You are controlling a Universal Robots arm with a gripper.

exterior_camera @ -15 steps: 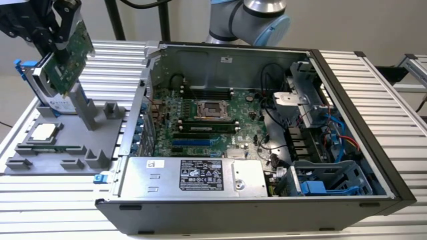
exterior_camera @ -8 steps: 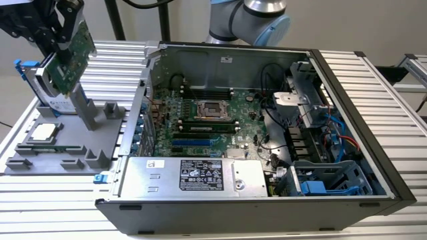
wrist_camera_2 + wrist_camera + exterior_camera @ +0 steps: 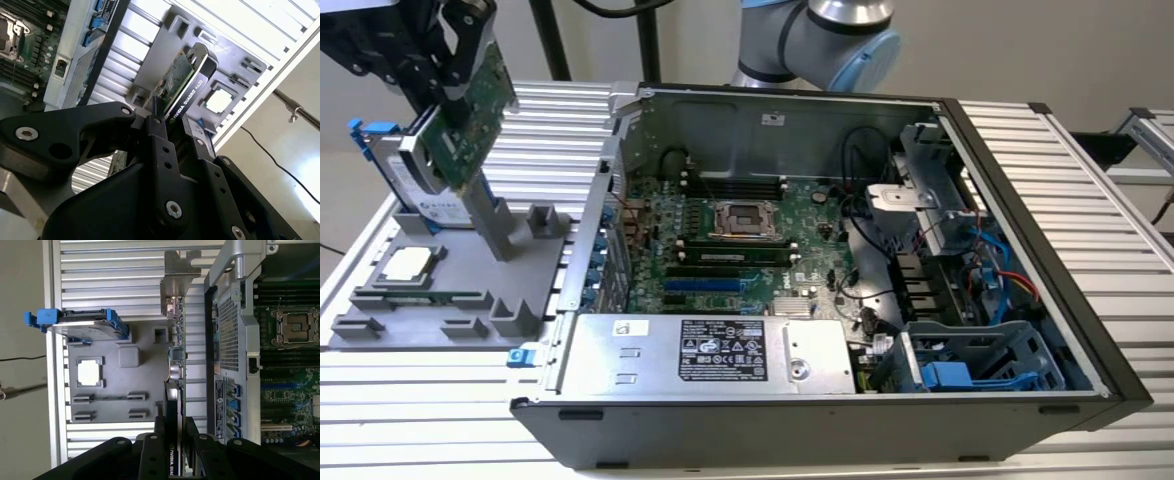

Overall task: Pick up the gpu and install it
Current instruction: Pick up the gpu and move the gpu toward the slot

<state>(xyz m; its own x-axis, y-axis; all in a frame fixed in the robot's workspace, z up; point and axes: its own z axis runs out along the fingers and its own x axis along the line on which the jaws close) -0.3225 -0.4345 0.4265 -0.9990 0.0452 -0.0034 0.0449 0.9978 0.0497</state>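
My gripper (image 3: 172,126) has its jaws closed narrow on the gpu (image 3: 186,84), and they pinch the card by its thin edge, one black finger (image 3: 156,131) on each face. In the exterior view I hold the card in the air, tilted, at the exterior view's left, outside the computer case (image 3: 854,425). Its silver bracket (image 3: 179,271) is the end far from my jaws. Under the card lies the grey holder tray (image 3: 420,318) on the ribbed table (image 3: 1067,140). I cannot tell if the card touches the tray's upright post (image 3: 494,215). A hard drive (image 3: 85,326) with blue rails stands in the tray, and a square silver chip (image 3: 90,373) lies flat near it. Farther off, the case lies open with its green motherboard (image 3: 720,262) showing.
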